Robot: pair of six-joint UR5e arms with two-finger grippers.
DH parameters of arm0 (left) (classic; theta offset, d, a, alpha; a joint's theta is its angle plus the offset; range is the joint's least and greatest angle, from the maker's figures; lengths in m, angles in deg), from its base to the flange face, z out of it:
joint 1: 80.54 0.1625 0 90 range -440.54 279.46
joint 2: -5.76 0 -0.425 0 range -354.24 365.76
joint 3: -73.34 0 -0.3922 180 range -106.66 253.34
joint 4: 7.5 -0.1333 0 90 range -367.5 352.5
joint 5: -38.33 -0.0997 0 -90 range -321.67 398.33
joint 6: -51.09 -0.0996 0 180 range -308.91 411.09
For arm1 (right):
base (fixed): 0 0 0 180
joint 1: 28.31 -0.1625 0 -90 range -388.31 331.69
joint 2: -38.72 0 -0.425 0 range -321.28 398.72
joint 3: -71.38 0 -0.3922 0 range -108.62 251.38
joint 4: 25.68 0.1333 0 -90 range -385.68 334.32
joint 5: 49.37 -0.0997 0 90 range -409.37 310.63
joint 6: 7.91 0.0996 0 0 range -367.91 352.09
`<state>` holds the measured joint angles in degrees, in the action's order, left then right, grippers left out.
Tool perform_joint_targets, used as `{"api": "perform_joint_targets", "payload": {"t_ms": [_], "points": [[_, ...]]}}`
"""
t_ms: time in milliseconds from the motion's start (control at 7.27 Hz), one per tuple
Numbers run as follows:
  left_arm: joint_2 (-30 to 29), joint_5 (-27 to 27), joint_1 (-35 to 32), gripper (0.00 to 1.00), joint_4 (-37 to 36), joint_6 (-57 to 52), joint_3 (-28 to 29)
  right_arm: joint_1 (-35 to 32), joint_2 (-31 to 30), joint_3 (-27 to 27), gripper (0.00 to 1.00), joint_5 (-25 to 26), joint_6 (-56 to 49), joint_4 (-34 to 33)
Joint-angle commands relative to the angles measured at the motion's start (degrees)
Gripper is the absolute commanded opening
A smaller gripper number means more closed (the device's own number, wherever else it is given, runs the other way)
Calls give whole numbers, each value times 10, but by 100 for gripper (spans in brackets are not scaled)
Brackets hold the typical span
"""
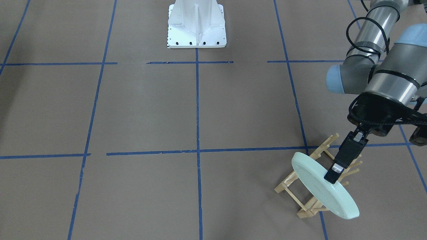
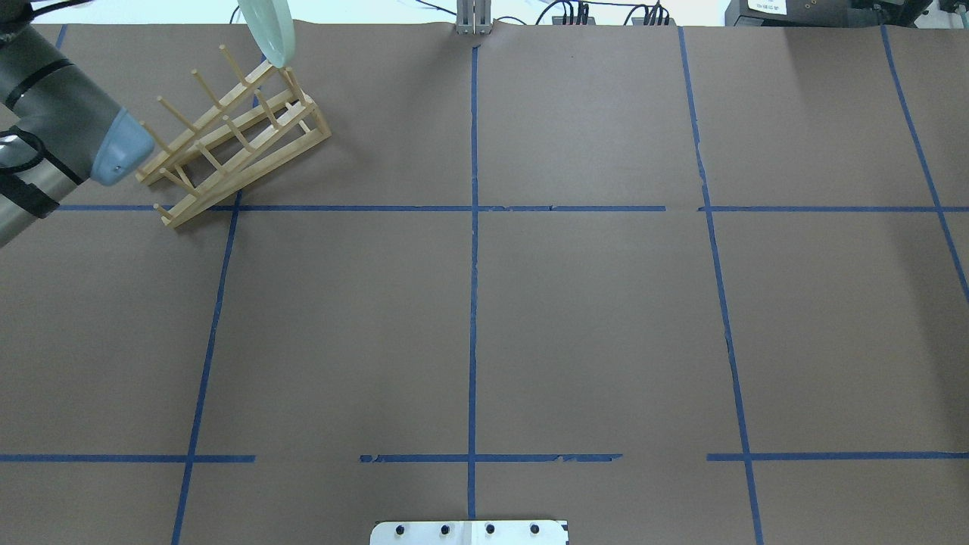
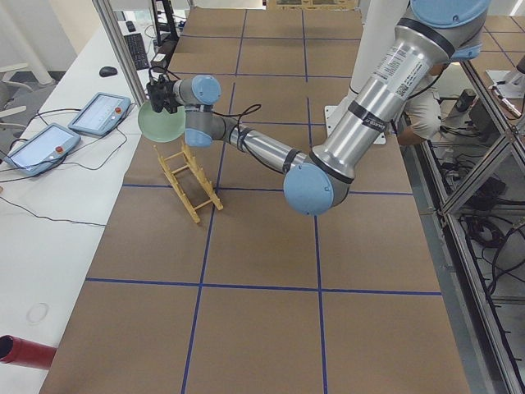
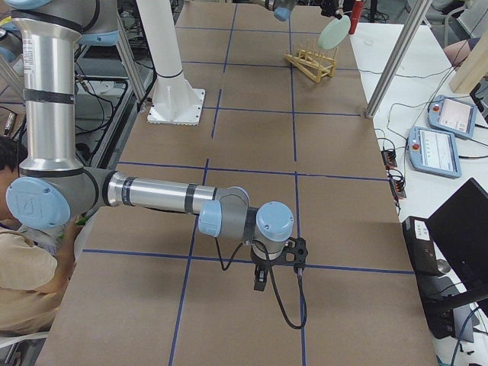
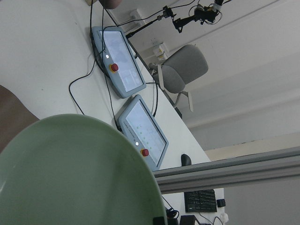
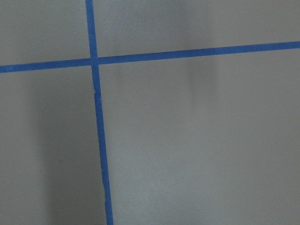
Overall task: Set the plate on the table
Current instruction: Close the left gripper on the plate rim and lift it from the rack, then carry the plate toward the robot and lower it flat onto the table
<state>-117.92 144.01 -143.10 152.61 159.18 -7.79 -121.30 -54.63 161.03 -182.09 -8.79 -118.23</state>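
Note:
The pale mint-green plate stands on edge, tilted, above the outer end of the wooden peg rack. My left gripper is shut on the plate's upper rim from the robot's side. The plate also shows in the overhead view, the exterior left view, the exterior right view and the left wrist view. I cannot tell whether its lower rim touches the rack. My right gripper hangs low over the brown taped table. It shows only in the exterior right view, so I cannot tell if it is open or shut.
The rack sits at the table's far left corner beside the table edge. Two teach pendants and cables lie on the white bench beyond that edge. The white robot base stands at the robot's side of the table.

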Motion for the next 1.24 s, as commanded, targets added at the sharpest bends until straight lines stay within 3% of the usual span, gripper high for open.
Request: {"api": "perform_joint_targets", "payload": {"t_ms": [0, 138, 550, 825, 1100], "points": [[24, 2, 0, 0, -167, 14, -159, 0, 0, 0, 100, 0, 0, 0], [23, 21, 49, 0, -273, 37, -212, 0, 0, 0, 100, 0, 0, 0], [1, -15, 250, 0, -584, 43, -210, 0, -1, 0, 100, 0, 0, 0], [-100, -13, 286, 0, -865, -32, -191, 0, -1, 0, 100, 0, 0, 0], [-166, -18, 349, 0, -905, -63, -26, 0, 0, 0, 100, 0, 0, 0]]}}
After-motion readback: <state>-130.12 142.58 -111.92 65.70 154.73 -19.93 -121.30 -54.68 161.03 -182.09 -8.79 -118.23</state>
